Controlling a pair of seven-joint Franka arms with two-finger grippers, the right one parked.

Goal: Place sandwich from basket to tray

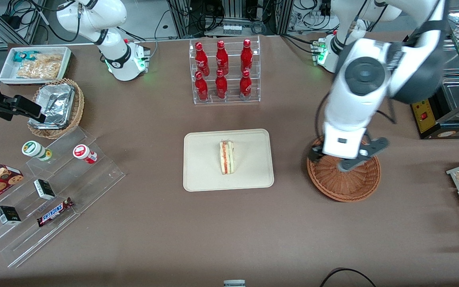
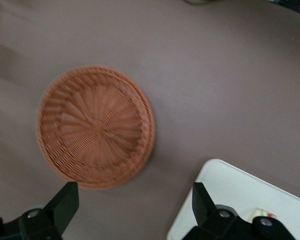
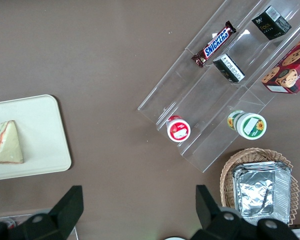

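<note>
Fingers (image 2: 65, 202) spread wide, holding nothing, the gripper (image 1: 343, 157) hangs over the bare basket (image 1: 349, 185); the sandwich (image 1: 226, 157) lies mid-tray (image 1: 197, 175), clear of its rim, so lifting straight away seems the tidy finish

The sandwich (image 1: 226, 157) lies on the tray (image 1: 201, 167), well apart from the end effector (image 1: 343, 159), which hangs over the empty basket (image 1: 349, 185).
</note>
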